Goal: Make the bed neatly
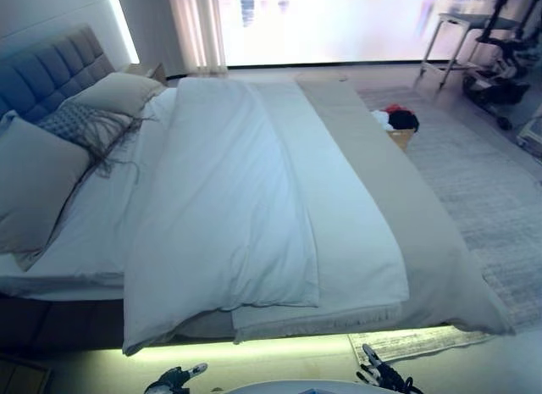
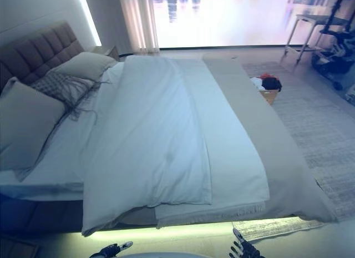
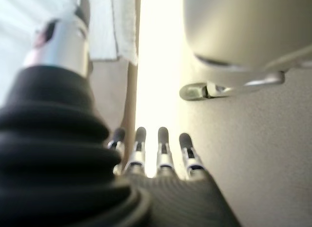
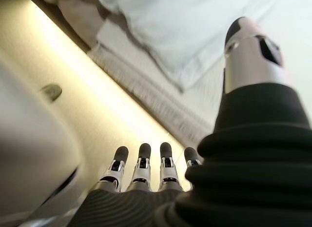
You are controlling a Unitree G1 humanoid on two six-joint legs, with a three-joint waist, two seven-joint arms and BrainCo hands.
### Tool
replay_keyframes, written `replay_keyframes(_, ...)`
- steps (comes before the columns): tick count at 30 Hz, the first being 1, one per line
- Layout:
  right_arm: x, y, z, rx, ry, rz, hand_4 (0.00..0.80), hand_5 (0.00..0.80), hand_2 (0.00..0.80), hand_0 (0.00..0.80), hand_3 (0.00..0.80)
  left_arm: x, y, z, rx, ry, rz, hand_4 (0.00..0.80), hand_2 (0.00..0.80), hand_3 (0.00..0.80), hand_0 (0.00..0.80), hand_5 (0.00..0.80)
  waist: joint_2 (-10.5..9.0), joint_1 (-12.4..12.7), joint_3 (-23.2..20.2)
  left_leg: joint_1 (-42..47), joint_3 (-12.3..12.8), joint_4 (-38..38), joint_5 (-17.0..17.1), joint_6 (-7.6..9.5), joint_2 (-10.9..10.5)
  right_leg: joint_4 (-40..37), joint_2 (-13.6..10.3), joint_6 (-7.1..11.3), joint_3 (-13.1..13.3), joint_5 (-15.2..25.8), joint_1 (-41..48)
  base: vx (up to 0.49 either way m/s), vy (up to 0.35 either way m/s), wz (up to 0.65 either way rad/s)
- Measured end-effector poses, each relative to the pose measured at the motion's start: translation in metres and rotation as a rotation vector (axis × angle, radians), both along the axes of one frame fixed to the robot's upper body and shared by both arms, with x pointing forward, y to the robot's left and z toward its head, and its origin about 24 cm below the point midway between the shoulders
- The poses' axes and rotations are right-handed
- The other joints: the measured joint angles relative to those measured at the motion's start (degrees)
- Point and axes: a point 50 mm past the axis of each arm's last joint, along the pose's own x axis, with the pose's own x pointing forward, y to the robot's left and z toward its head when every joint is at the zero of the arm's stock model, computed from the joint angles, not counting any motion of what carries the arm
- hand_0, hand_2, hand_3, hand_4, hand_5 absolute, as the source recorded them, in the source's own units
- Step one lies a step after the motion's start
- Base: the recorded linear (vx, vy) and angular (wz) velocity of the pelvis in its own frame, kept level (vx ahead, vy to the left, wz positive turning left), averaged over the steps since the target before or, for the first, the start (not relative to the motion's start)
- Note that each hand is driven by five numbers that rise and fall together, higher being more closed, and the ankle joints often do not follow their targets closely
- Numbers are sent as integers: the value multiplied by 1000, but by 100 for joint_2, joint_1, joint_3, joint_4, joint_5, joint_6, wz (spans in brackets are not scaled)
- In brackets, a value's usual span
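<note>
A white duvet (image 1: 229, 208) lies along the bed, folded back so its near edge hangs over the bed's side. A beige throw (image 1: 406, 208) covers the foot end. Grey pillows (image 1: 38, 186) and a fringed cushion (image 1: 85, 123) lie by the grey headboard (image 1: 51, 68). My left hand (image 1: 174, 380) and right hand (image 1: 383, 377) hang low at the bottom edge, in front of the bed's near side. Both are open with straight fingers and hold nothing. The right wrist view shows the duvet corner (image 4: 195, 46) and the throw's fringe (image 4: 146, 97) past my fingers (image 4: 141, 166).
A basket of clothes (image 1: 398, 127) stands on the grey rug (image 1: 483, 182) past the foot of the bed. A metal table (image 1: 461, 38) and equipment stand at the far right by the window. A lit strip glows under the bed frame (image 1: 279, 347).
</note>
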Motion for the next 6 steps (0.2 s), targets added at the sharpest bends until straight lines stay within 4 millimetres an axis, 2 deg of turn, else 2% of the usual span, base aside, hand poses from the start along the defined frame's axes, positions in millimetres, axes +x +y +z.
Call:
replay_keyframes(2, -10, 2, -2, -5, 39, 23, 0, 0, 0, 0, 0, -2, -5, -1, -28, 13, -3, 0, 0, 0, 0, 0, -1, -19, -1, 37, 6, -1, -22, -6, 0, 6, -1, 2, 56, 2, -7, 37, 2, -17)
replay_keyframes(6, -11, 3, -2, -18, 39, 78, 0, 0, 0, 0, 0, -4, -7, -2, -51, 28, -11, 0, 0, 0, 0, 0, 2, -47, -2, 36, 9, -1, -24, -5, 7, -4, 6, 0, 90, 30, -24, 18, -24, -5)
